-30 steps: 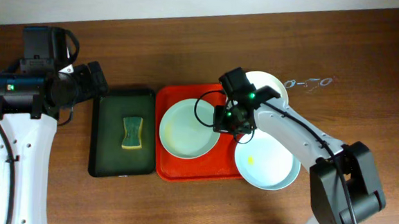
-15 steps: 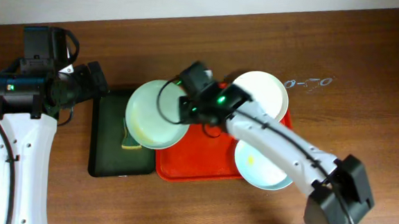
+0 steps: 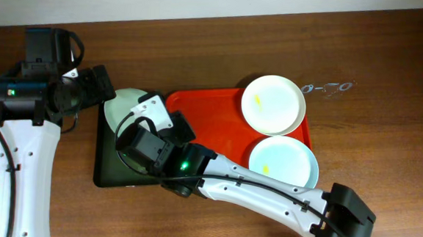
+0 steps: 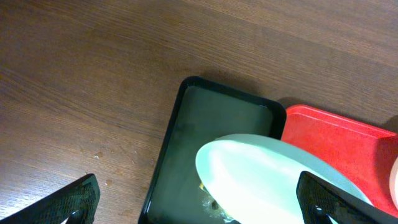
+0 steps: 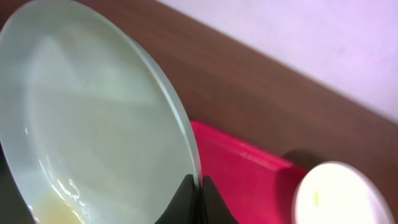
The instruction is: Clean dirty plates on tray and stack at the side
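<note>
Dark wooden tabletop: the right gripper (image 5: pixel 196 193) pinches the rim of a glossy pale-mint round plate (image 5: pixel 93 124), tilted over a dark green plastic tray (image 4: pixel 180 124). The plate looks stiff, slick and probably breakable, so the rim is the best place to hold it. Beyond, two yellow-smeared white plates (image 3: pixel 273 104) (image 3: pixel 283 162) lie on the red-orange rectangular tray (image 3: pixel 210 133). The left gripper (image 3: pixel 104 87) hangs spread wide, empty.

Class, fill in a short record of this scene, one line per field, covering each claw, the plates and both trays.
held plate: tilted, above the dark green tray
right claw: shut on the held plate's rim
left claw: open, empty, beside the dark green tray
red tray: carries two plates
far plate: flat, yellow smear
near plate: flat, yellow smear
</note>
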Available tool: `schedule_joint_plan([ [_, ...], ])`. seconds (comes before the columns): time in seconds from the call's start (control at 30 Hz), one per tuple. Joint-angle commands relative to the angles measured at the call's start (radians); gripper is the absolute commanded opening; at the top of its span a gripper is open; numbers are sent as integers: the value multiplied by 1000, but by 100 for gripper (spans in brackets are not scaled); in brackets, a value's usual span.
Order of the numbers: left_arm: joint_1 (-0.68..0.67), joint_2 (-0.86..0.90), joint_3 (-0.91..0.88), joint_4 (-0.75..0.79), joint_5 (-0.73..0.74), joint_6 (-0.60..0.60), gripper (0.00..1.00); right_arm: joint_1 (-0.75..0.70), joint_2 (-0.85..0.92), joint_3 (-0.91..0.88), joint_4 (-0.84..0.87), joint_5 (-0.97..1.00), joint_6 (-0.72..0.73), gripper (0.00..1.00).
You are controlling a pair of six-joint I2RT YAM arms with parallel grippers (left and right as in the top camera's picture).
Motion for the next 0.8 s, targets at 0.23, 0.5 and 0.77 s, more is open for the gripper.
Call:
schedule_joint_plan([
  [0.23, 1, -2, 6, 1, -8, -13, 99, 53, 1, 23, 104, 161, -274, 4],
  [0.5, 1, -2, 6, 1, -8, -13, 99, 53, 1, 23, 110, 161, -303, 4],
  [0.77, 1, -2, 6, 1, -8, -13, 99, 53, 1, 23, 119, 188, -331, 4],
])
